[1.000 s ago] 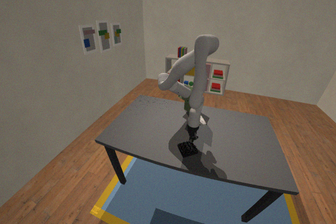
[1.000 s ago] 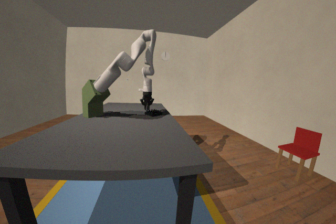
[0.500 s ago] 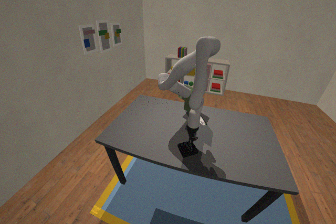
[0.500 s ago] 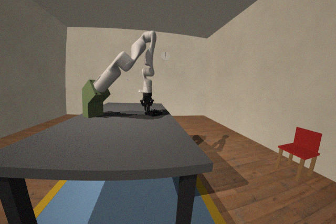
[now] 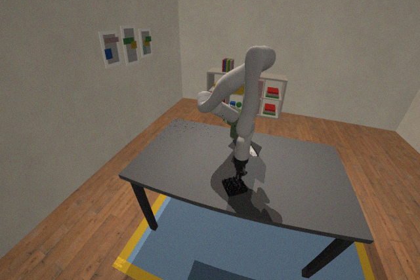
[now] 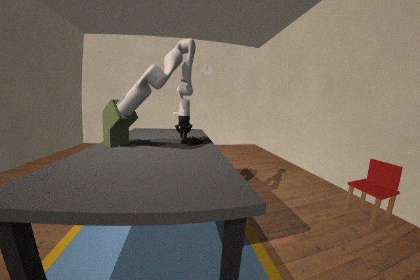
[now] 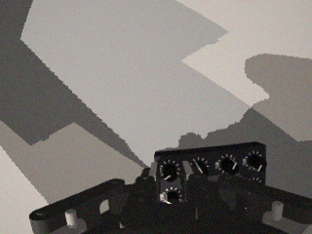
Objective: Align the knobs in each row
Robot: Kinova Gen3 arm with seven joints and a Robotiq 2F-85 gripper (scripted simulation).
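The black knob box stands on the dark table, near its front edge in the top view. My gripper points straight down at the box's far corner, just above the knobs. Its fingers stand a narrow gap apart. In the wrist view a row of four knobs with white lines shows at the far side of the box. One more knob shows between my dark fingertips. The other knobs are hidden under the gripper. I cannot read the names or marks.
The arm's green base stands on the table behind the box. A white shelf with coloured blocks stands at the back wall. A red chair stands on the floor to the right.
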